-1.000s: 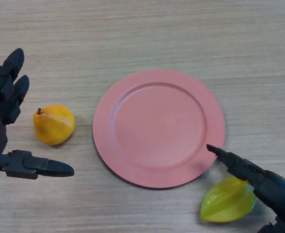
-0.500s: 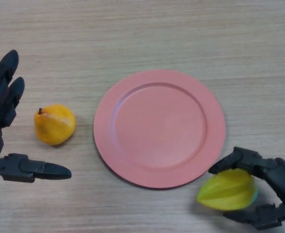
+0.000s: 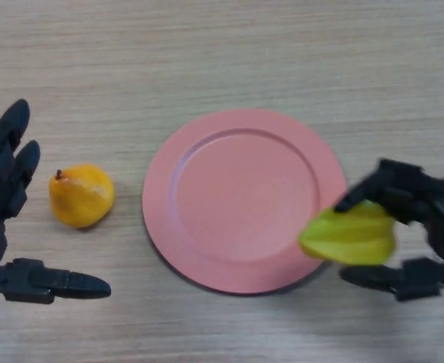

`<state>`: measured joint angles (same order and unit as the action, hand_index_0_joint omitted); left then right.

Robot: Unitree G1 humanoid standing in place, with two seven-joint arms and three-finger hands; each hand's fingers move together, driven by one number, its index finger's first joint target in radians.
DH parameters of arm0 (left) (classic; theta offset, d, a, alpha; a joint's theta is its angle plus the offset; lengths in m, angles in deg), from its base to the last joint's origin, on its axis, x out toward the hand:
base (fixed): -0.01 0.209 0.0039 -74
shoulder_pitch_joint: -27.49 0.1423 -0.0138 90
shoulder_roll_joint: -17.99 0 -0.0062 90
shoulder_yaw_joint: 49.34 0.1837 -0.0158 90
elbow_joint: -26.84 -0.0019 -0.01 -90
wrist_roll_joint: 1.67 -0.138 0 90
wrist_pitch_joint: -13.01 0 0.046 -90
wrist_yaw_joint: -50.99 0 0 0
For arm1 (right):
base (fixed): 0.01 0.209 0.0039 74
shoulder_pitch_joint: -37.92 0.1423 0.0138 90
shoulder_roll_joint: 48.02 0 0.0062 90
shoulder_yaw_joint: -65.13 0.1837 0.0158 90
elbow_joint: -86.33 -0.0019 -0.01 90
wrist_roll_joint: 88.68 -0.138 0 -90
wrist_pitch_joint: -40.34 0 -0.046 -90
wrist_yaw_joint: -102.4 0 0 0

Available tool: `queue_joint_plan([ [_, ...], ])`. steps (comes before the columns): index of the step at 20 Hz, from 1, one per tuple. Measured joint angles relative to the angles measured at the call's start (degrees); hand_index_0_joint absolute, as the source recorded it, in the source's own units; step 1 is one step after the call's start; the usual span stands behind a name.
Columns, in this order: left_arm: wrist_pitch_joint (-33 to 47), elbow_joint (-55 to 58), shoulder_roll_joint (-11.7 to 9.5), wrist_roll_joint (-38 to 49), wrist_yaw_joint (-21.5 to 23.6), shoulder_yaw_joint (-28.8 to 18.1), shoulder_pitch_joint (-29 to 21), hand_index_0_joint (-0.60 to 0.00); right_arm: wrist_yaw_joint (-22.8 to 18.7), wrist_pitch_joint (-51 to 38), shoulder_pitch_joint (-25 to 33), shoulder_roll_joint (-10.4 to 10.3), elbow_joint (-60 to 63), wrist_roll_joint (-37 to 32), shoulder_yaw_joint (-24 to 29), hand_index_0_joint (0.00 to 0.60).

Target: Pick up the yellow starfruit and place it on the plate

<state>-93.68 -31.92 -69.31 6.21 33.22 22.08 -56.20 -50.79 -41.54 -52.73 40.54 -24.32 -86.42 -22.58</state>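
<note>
The yellow-green starfruit is held in my right hand, fingers curled over its top and the thumb under it. It is lifted off the table and overlaps the right rim of the pink plate, which lies in the middle of the table. My left hand is open at the left edge, fingers straight, thumb pointing right, holding nothing.
An orange-yellow pear-like fruit lies on the wooden table between my left hand and the plate, close to the plate's left rim.
My right hand closed on the starfruit, lifted it off the table and carried it up and left to the plate's right rim. The left hand stayed put.
</note>
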Motion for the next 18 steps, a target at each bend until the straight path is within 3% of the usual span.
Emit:
queue_joint_plan([
  [5, -1.0, 2.5, -0.6, 2.8, 0.3, -0.4, -1.7, 0.0, -4.6, 0.2, 9.6, -2.4, 9.4, 4.8, -7.7, 0.6],
  [6, -3.3, 2.4, -1.9, 3.8, 0.3, -0.6, -2.7, 0.0, -7.3, -1.0, 12.3, -3.0, 13.8, 7.2, -9.1, 0.6],
  [9, -3.3, 2.1, -2.5, 4.5, 0.4, -1.0, -4.7, 0.0, -14.1, -2.8, 16.5, -3.6, 23.5, 12.0, -11.3, 0.6],
  [10, -3.3, 2.1, -2.9, 4.5, 0.4, -1.1, -4.8, 0.0, -16.3, -1.7, 16.6, -3.7, 23.4, 10.5, -12.5, 0.55],
  [11, -3.3, 2.1, -2.9, 4.5, 0.4, -1.1, -4.9, 0.0, -16.5, -1.7, 16.8, -3.9, 23.5, 10.5, -12.5, 0.45],
  [12, -3.3, 2.1, -3.0, 4.5, 0.4, -1.1, -4.9, 0.0, -17.1, -1.7, 17.0, -3.9, 23.6, 10.5, -12.5, 0.3],
  [13, -3.3, 1.9, -3.1, 4.5, 0.4, -1.1, -4.9, 0.0, -17.5, -1.7, 17.1, -3.9, 23.7, 10.5, -12.5, 0.2],
  [14, -3.2, 1.4, -3.1, 4.4, 0.4, -1.1, -4.9, 0.0, -18.5, -1.4, 17.1, -3.9, 23.6, 9.8, -12.5, 0.058],
  [15, -3.2, 0.9, -3.2, 4.0, 0.4, -1.0, -4.8, 0.0, -19.8, 2.0, 17.1, -3.8, 21.8, 5.5, -12.6, 0.0],
  [16, -2.2, 0.3, -3.1, 1.9, 0.4, -0.4, -4.4, 0.0, -22.4, 5.3, 17.1, -3.9, 19.6, -1.7, -13.0, 0.0],
  [18, 2.0, -1.5, -1.9, -0.7, 0.4, 1.1, -3.4, 0.0, -22.4, 5.4, 17.0, -3.9, 18.6, -2.2, -12.9, 0.0],
])
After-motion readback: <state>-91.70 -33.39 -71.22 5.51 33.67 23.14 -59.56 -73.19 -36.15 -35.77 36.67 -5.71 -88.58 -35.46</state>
